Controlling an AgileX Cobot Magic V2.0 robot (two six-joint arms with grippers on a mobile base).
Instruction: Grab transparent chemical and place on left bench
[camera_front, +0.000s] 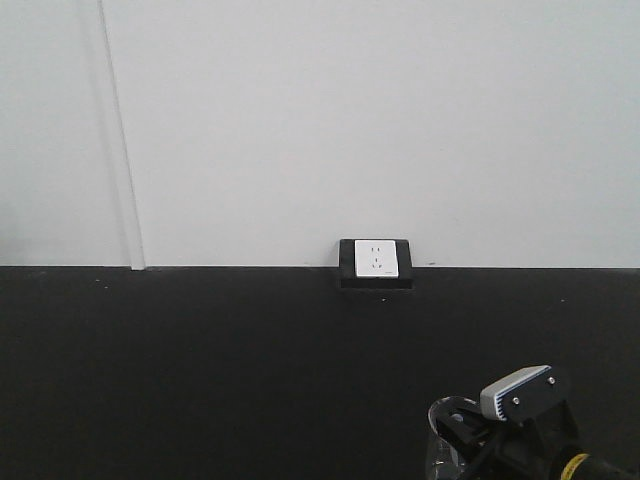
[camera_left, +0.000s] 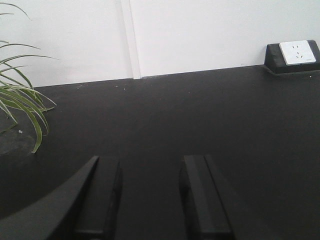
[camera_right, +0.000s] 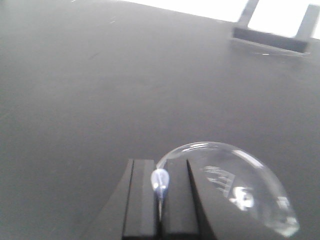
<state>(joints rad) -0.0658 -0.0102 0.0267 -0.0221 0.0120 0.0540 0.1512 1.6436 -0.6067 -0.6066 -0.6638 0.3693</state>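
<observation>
1. Right wrist-mounted view: the right claw (camera_right: 160, 202) pinches the transparent chemical (camera_right: 227, 187) by its glass rim, with the wall between both fingers.
2. Front-facing view: the transparent chemical is by the near edge of the black worktop (camera_front: 200, 370), toward the right corner, well apart from the wall socket (camera_front: 376, 258).
3. The left claw (camera_left: 150, 200) is spread and holds nothing, near a plant (camera_left: 20, 100).

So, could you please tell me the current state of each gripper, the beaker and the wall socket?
left gripper: open, nothing between its fingers, over the black benchtop.
right gripper: shut on the glass wall of the transparent chemical.
transparent chemical: pinched at its rim by the right gripper; cannot tell whether it is lifted.
wall socket: nothing plugged in.
</observation>
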